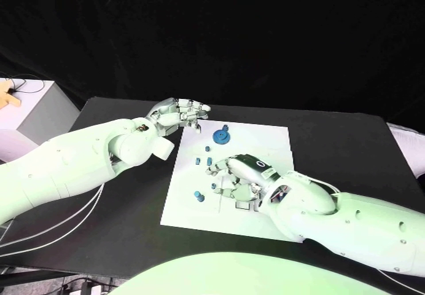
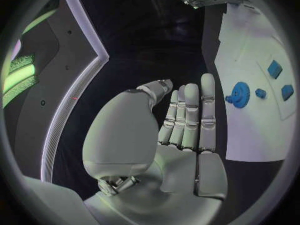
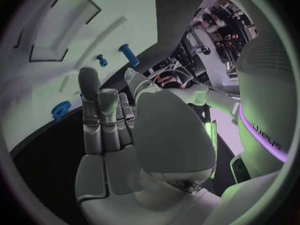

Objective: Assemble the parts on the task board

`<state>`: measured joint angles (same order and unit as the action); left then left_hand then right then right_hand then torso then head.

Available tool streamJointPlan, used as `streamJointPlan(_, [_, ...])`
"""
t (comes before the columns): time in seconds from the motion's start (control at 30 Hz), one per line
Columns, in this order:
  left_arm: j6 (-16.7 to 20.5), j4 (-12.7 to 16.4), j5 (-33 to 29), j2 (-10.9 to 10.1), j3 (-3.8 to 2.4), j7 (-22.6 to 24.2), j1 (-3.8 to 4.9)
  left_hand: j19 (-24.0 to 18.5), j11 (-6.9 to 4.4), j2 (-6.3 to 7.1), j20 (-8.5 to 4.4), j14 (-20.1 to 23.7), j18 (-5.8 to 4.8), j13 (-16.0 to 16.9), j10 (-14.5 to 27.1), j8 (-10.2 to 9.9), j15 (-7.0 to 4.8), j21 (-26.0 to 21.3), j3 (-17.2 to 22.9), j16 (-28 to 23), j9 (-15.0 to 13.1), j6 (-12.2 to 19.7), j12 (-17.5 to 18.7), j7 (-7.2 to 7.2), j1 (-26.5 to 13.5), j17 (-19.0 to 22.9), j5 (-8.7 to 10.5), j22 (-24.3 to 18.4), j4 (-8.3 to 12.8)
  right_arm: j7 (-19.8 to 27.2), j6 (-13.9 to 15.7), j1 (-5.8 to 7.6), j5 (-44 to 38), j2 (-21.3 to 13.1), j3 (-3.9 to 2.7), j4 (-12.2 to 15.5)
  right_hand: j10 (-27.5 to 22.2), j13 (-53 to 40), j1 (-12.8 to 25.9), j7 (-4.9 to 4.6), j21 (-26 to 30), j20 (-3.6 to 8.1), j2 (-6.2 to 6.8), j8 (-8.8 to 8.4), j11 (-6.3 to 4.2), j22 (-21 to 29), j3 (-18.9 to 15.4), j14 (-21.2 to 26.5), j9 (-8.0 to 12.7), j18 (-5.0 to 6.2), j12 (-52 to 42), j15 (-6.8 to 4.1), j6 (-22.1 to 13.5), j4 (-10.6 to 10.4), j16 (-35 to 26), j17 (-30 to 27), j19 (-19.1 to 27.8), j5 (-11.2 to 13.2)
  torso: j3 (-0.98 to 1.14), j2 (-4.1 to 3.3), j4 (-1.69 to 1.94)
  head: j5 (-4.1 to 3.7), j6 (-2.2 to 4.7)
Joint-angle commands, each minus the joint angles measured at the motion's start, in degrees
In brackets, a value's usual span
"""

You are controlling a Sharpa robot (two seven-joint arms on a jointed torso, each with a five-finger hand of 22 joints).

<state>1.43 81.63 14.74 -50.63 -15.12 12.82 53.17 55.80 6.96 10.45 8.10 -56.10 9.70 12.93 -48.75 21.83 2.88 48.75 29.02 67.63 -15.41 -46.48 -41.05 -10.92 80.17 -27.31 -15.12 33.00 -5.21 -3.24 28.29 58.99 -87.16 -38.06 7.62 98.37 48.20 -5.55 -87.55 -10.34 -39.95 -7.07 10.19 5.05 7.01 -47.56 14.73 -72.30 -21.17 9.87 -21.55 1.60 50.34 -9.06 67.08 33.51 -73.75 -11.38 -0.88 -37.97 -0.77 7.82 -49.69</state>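
In the head view the task board (image 1: 257, 147) lies in the middle of the black counter (image 1: 354, 141); the left hand (image 1: 180, 113) hovers at the board's far left corner, fingers curled loosely, nothing seen in it; just beside it on the board stands a blue gear (image 1: 222, 133), with small blue parts (image 1: 209, 161) scattered nearer along the board's left side and one round blue part (image 1: 198, 196) toward the near left edge; the right hand (image 1: 239, 178) hovers over the board's middle, its fingers bent above the parts, and whether it grips one I cannot tell; a white box (image 1: 35, 114) stands off the counter's far left corner.

In the left wrist view the left hand (image 2: 181, 130) is flat, fingers straight and side by side, holding nothing; beyond its fingertips the board (image 2: 250, 130) carries the gear (image 2: 239, 92), a small blue peg (image 2: 260, 93) just beside it, and two blue blocks (image 2: 280, 80) farther on.

In the right wrist view the right hand (image 3: 112, 130) has its fingers extended together, nothing visible between them; the board (image 3: 62, 80) beyond shows a blue peg (image 3: 129, 54), a smaller blue part (image 3: 101, 60), a blue gear-like part (image 3: 60, 109) near the board's edge, and a square recess (image 3: 65, 32).
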Motion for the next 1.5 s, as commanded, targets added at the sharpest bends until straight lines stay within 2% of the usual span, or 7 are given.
streamJointPlan(0.03, [-0.8, -0.1, 0.0, 0.1, -0.04, 0.5, -0.01, 0.4, -0.06, -0.44, -0.06, 0.4, 0.86, -0.1, 0.5, 0.3, -0.04, -0.2, -0.2, -0.3, 0.1, 0.5, 0.1, 0.08, -0.1, 0.0, -0.06, -0.1, -0.1, 7.3, 2.5, 1.20, 16.2, -2.4, -0.26, 1.2, 3.7, 0.4, 0.3, 0.01, -4.6, 0.31, 0.27, 0.46, -0.31, -3.9, 2.8, -2.6, 0.1, -1.17, -1.4, -0.31, 1.6, -0.2, 2.3, 4.0, -2.2, -0.9, 0.03, 0.05, -0.03, -0.47, 0.35])
streamJointPlan(0.2, [-0.5, -0.1, 0.0, 0.1, -0.04, 1.0, -0.22, 0.4, -0.06, -0.48, -0.05, 0.4, 0.86, -0.1, 0.6, 0.3, -0.03, -0.3, -0.3, -0.3, 0.1, 0.5, 0.0, 0.07, -0.1, 0.0, -0.06, -0.1, -0.2, 7.7, -3.5, 3.85, 26.9, -8.4, -0.54, 3.3, 16.9, -1.7, 4.4, 1.04, -25.2, 1.95, 1.02, 1.51, -2.84, -21.1, 7.7, -11.6, 0.2, -4.78, -6.0, -2.13, 4.4, -2.4, 12.4, 26.7, -9.9, 0.4, 0.12, 0.25, -0.20, -1.11, 0.73])
streamJointPlan(0.37, [-0.1, 0.0, -0.1, -0.1, -0.04, 1.4, -0.47, 0.4, -0.06, -0.49, -0.05, 0.4, 0.86, -0.1, 0.5, 0.3, -0.03, -0.3, -0.3, -0.3, 0.1, 0.5, 0.0, 0.07, -0.1, 0.0, -0.06, -0.1, -0.2, 3.3, -7.9, 5.36, 31.4, -13.6, -0.61, 4.3, 21.1, -11.3, 8.3, 2.87, -28.9, 3.39, 2.29, 3.88, -4.70, -24.5, 5.8, -11.7, -1.1, -5.44, -16.1, -3.65, 6.5, -4.0, 12.0, 26.8, -10.8, 0.8, 0.16, 0.41, -0.43, -2.27, 0.91])
streamJointPlan(0.47, [0.1, 0.2, -0.2, -0.3, -0.04, 1.5, -0.59, 0.5, -0.08, -0.52, -0.04, 0.4, 0.85, -0.1, 0.5, 0.3, -0.04, -0.3, -0.3, -0.3, 0.1, 0.5, 0.0, 0.08, -0.1, 0.0, -0.07, -0.1, -0.2, -0.1, -10.4, 5.79, 32.1, -16.6, -0.62, 4.6, 32.5, -62.2, 11.2, 4.48, -34.6, 4.17, 1.44, 7.48, -5.72, -29.6, 3.8, -14.4, -4.0, -6.50, -54.7, -4.42, 8.3, -6.1, 16.9, 39.1, -12.2, 1.2, 0.17, 0.50, -0.49, -3.38, 0.94])
streamJointPlan(0.6, [0.3, 0.7, -0.3, -0.8, -0.03, 1.5, -1.01, 0.5, -0.08, -0.52, -0.04, 0.4, 0.85, -0.1, 0.5, 0.3, -0.04, -0.3, -0.3, -0.3, 0.1, 0.5, 0.0, 0.08, -0.1, 0.0, -0.07, -0.1, -0.2, -4.9, -12.3, 6.04, 30.6, -20.2, -0.59, 5.4, 36.9, -75.4, 14.9, 4.86, -37.9, 4.40, 0.41, 10.00, -6.16, -32.5, 1.8, -15.4, -6.2, -7.15, -63.1, -4.83, 8.6, -7.4, 19.2, 45.1, -12.9, 1.0, 0.29, 0.54, -0.65, -4.27, 0.90])
streamJointPlan(0.8, [0.5, 1.6, -0.3, -1.4, -0.03, 1.6, -1.72, 0.5, -0.09, -0.55, -0.04, 0.3, 0.85, -0.1, 0.4, 0.4, -0.05, -0.3, -0.3, -0.3, 0.1, 0.5, -0.1, 0.08, -0.1, 0.0, -0.07, -0.1, -0.2, -11.5, -13.3, 5.85, 25.5, -23.6, -0.31, 7.0, 39.0, -79.9, 20.9, 5.36, -40.4, 4.65, 0.85, 11.54, -6.46, -34.9, -2.2, -16.4, -7.5, -7.65, -65.6, -5.02, 8.8, -7.6, 21.0, 50.5, -13.5, -4.7, 0.19, 0.66, -0.69, -5.13, 0.94])
streamJointPlan(1.5, [-0.2, 2.9, -0.1, -1.7, -0.04, 1.7, -2.41, 0.5, -0.10, -0.61, -0.03, 0.3, 0.85, -0.1, 0.3, 0.4, -0.07, -0.3, -0.3, -0.3, 0.1, 0.5, -0.2, 0.09, -0.2, -0.1, -0.08, -0.1, -0.3, -22.4, -11.4, 1.88, 11.8, -21.3, 0.24, 7.5, 39.1, -80.5, 22.6, 5.91, -42.4, 4.91, -1.59, 13.84, -6.91, -36.8, -13.8, -16.9, -8.9, -8.08, -65.4, -5.34, 8.6, -7.8, 21.8, 53.1, -13.9, -4.3, 0.13, 0.68, -0.76, -5.88, 0.81])
